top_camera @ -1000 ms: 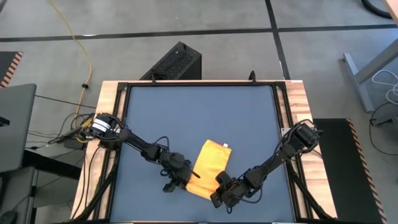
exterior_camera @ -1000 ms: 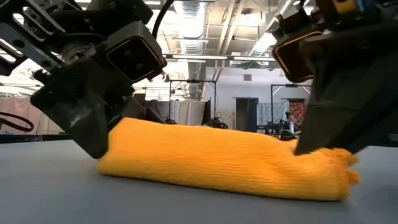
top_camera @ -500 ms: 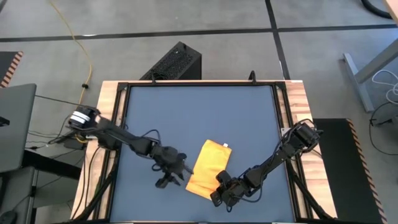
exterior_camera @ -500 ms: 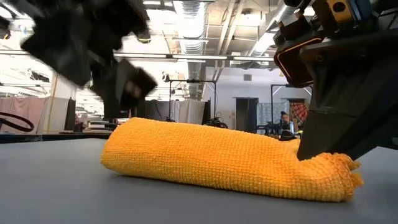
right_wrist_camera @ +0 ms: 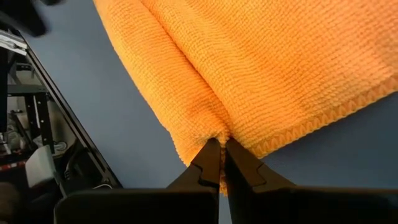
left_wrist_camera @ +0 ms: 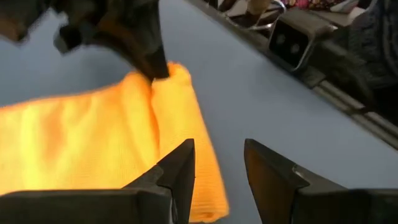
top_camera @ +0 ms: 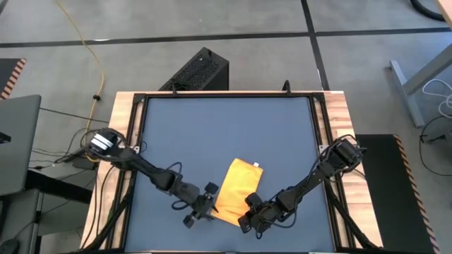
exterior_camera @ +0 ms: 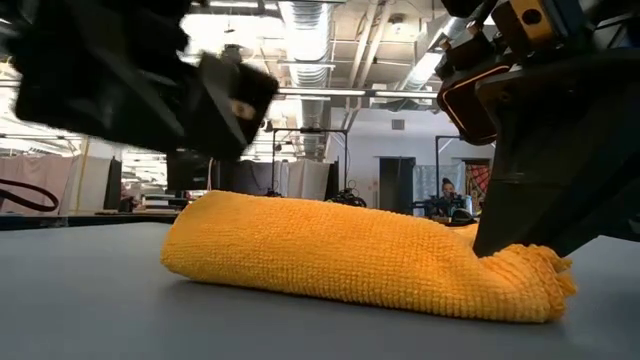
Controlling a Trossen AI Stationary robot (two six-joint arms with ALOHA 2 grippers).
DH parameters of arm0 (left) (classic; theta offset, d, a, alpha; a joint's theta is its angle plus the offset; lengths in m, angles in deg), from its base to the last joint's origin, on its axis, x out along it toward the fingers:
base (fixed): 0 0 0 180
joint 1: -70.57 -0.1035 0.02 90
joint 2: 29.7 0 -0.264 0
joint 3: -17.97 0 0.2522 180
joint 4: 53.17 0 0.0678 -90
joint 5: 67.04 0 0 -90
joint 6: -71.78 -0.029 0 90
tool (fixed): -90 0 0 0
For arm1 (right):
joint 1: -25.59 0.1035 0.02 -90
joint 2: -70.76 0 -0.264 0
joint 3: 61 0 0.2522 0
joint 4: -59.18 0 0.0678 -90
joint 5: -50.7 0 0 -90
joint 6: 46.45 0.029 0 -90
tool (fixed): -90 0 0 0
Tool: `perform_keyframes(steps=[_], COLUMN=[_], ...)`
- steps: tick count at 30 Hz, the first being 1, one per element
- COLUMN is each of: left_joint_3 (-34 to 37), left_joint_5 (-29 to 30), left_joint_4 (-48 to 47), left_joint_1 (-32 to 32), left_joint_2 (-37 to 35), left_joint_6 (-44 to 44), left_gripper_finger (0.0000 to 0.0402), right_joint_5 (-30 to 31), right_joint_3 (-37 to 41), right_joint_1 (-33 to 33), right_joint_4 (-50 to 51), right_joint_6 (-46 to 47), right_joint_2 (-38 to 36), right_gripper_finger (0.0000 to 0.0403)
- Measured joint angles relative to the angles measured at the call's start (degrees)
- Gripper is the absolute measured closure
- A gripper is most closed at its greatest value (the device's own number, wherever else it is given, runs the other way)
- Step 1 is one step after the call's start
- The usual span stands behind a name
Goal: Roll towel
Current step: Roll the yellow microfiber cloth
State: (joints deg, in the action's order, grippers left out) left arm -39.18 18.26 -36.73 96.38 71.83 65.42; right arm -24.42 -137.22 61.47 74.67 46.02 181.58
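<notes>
The yellow towel (top_camera: 236,185) lies folded on the blue-grey table top, and its white tag (top_camera: 256,166) shows at its far right corner. From table height, the towel (exterior_camera: 340,255) is a low thick roll resting on its underside. My right gripper (right_wrist_camera: 219,155) is shut on its near right end. My left gripper (left_wrist_camera: 217,165) hangs open just above the towel's near left edge (left_wrist_camera: 199,155) and touches nothing. It shows blurred and raised in the low view (exterior_camera: 215,100). My right gripper pinches the towel's near right end (right_wrist_camera: 214,134) between its two fingers, where a fold runs into the hemmed edge, so several layers are bunched there. The fingers slant down from the table's near right side. The pinched end (exterior_camera: 520,262) puckers; the rest lies on the table.
The bare table top (top_camera: 212,127) stretches toward the far edge inside a black frame with wooden side rails (top_camera: 335,113). A black box (top_camera: 198,70) stands on the floor beyond the far edge. Cables (top_camera: 88,92) lie at the left.
My left gripper has let go of the towel's near left end and risen beside the towel, rolling as it went. The released end has settled flat on the table. My right gripper keeps its hold.
</notes>
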Motion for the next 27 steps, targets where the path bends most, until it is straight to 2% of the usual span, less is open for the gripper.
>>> perform_keyframes(steps=[4, 11, 19, 27], left_joint_3=[-2.3, -4.7, -5.2, -5.2], left_joint_5=[-4.2, -5.7, -6.1, -5.7], left_joint_4=[0.2, -0.1, -2.3, -2.7], left_joint_1=[-1.7, -3.5, -4.7, -4.8], left_joint_2=[3.0, 7.3, 7.4, 7.4], left_joint_6=[1.5, 1.5, 0.7, -1.2], left_gripper_finger=[0.0274, 0.0274, 0.0274, 0.0274], right_joint_5=[0.0, 0.0, 0.0, 0.1], right_joint_3=[0.0, 0.0, 0.1, 0.0], right_joint_1=[-0.1, -0.3, -0.4, -0.4], right_joint_4=[0.0, -0.4, -0.7, -0.9], right_joint_6=[0.1, -4.8, -5.5, -2.5], right_joint_2=[0.0, 0.1, 0.1, 0.1], right_gripper_finger=[0.0373, 0.0362, 0.0353, 0.0346])
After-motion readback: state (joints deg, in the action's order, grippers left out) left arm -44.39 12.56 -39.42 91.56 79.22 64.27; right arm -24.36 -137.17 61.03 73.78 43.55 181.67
